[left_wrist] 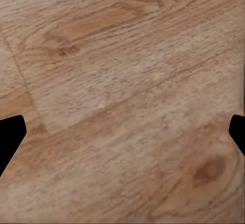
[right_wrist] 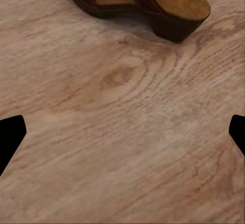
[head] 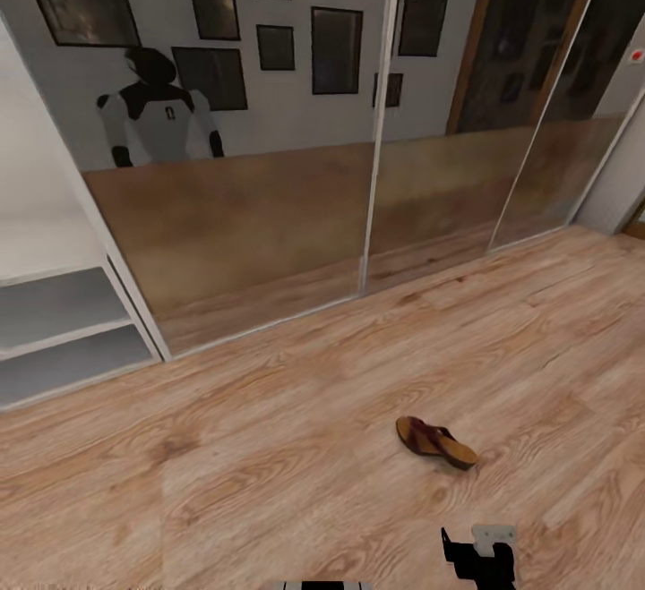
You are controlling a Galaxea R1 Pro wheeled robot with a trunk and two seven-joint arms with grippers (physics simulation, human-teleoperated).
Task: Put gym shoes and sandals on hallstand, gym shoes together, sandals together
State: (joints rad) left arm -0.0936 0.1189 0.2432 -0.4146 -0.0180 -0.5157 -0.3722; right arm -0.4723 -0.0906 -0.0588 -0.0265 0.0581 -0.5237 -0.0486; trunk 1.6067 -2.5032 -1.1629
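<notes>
Head view: you see one sandal (head: 436,443) lying on the corridor floor (head: 269,447), clear of the hallstand (head: 63,335) and mirrored doors (head: 269,151). Left wrist view: left gripper (left_wrist: 122,132) spread wide over bare planks. Right wrist view: right gripper (right_wrist: 122,132) spread wide, sandal (right_wrist: 148,2) ahead, unobstructed.

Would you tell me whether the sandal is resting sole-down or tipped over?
Sole-down: the sandal sits upright on the floor, tan footbed up, wedge heel on the planks.

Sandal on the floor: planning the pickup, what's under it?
The sandal rests directly on the wood plank floor; the patch beneath its sole is hidden. The right claw is open.
</notes>
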